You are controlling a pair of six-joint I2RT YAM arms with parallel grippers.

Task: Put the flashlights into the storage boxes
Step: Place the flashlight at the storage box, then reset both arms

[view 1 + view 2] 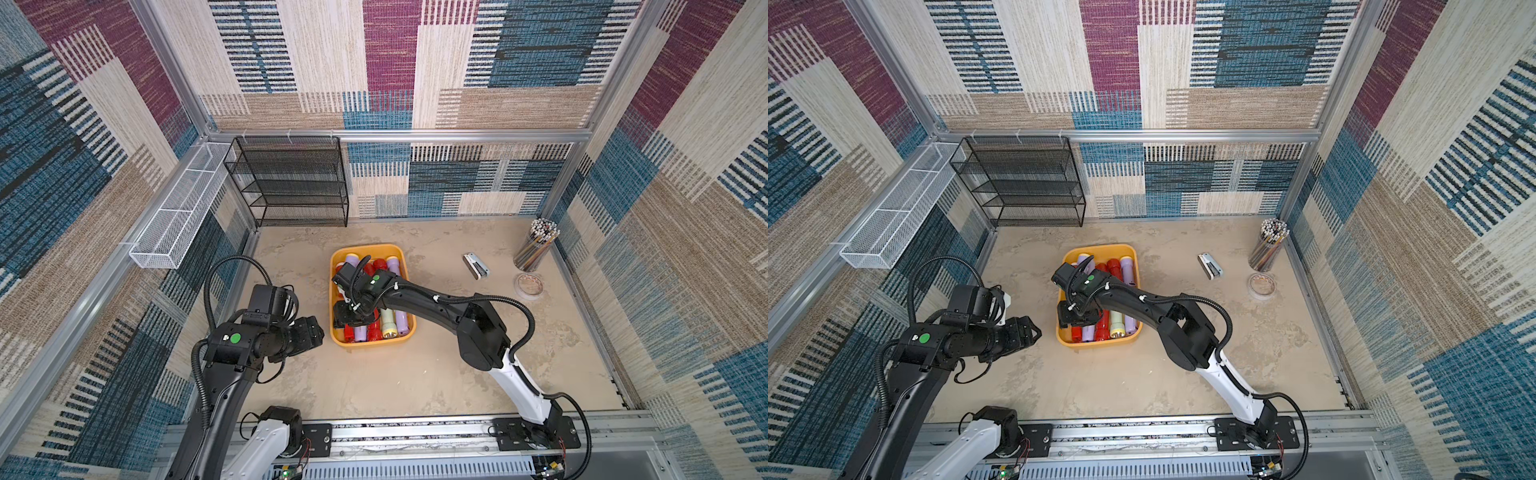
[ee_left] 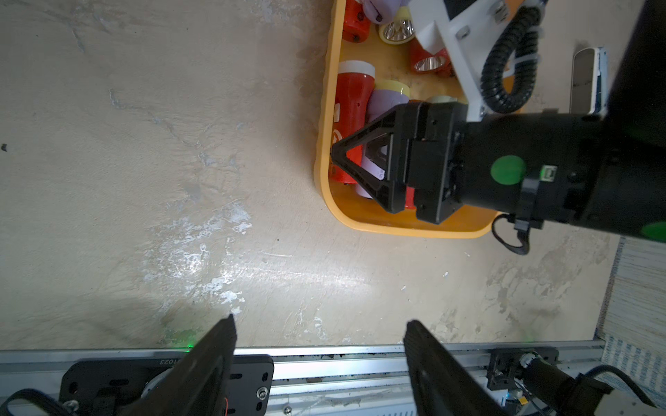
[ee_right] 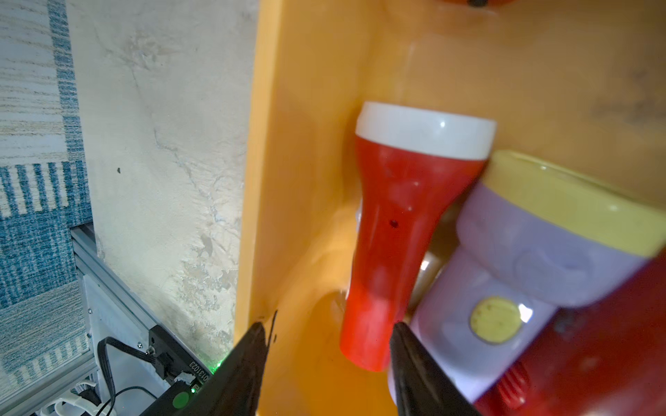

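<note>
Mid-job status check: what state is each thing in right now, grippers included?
Yellow tray: flat on the table.
Left gripper: open, holding nothing.
Right gripper: open, fingers either side of the red flashlight's tail.
Red flashlight: lying in the tray beside its side wall.
Other flashlights: lying in the tray, some piled.
Stapler: lying on the table, apart from the tray.
Pencil cup: upright, full.
Tape roll: flat on the table.

Left gripper (image 2: 320,320), right gripper (image 3: 331,326): fingers (image 2: 212,363) apart
</note>
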